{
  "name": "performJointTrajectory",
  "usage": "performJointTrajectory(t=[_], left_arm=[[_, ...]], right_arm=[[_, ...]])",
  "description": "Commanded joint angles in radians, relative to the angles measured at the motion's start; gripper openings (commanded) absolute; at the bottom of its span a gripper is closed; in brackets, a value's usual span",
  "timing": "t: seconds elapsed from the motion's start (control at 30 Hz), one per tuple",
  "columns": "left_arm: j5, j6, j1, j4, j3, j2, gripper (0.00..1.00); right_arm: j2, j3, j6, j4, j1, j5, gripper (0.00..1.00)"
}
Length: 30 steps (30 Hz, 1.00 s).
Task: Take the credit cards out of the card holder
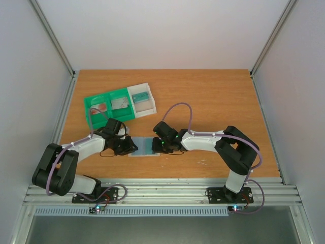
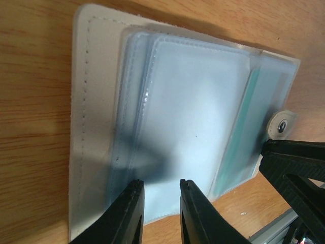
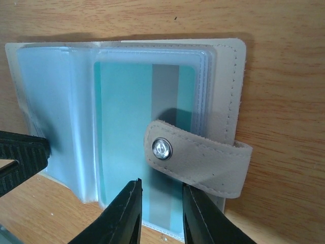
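Note:
The card holder (image 1: 144, 147) lies open and flat on the table between my two grippers. In the right wrist view its right half (image 3: 223, 76) holds a teal credit card (image 3: 122, 127) with a grey stripe inside a clear sleeve. The white snap tab (image 3: 198, 157) lies folded over that card. My right gripper (image 3: 161, 185) is partly open, its tips just above the sleeve's near edge. In the left wrist view the holder's left sleeves (image 2: 193, 101) look pale blue, with the teal card's edge (image 2: 244, 132) to the right. My left gripper (image 2: 160, 185) is partly open over the near edge.
A green-and-white three-compartment tray (image 1: 96, 116) stands at the back left. It holds a pink card (image 1: 100, 107), a grey card (image 1: 121, 103) and a teal card (image 1: 142, 96). Both grippers (image 1: 129, 147) (image 1: 161, 146) sit close together at the holder.

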<state>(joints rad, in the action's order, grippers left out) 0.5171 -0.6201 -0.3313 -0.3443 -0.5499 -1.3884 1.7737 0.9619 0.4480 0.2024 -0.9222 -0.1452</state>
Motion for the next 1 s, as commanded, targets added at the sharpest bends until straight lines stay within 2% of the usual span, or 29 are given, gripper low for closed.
performJointTrajectory(t=[0.0, 0.33, 0.6, 0.73, 0.97], left_arm=[[0.004, 0.002, 0.001, 0.041, 0.032, 0.004, 0.22], [0.006, -0.022, 0.001, 0.057, 0.055, 0.020, 0.21], [0.000, -0.015, 0.001, 0.056, 0.057, 0.019, 0.21], [0.005, -0.020, 0.001, 0.064, 0.065, 0.022, 0.21], [0.003, -0.021, 0.001, 0.053, 0.065, 0.029, 0.21]], right_arm=[[-0.008, -0.007, 0.018, 0.028, -0.007, 0.033, 0.25], [0.026, 0.007, 0.031, -0.009, -0.007, -0.005, 0.27], [0.031, -0.030, 0.063, -0.156, -0.002, -0.085, 0.27], [0.025, -0.086, 0.100, -0.287, 0.003, -0.116, 0.28], [0.012, -0.117, 0.095, -0.352, 0.022, -0.123, 0.28]])
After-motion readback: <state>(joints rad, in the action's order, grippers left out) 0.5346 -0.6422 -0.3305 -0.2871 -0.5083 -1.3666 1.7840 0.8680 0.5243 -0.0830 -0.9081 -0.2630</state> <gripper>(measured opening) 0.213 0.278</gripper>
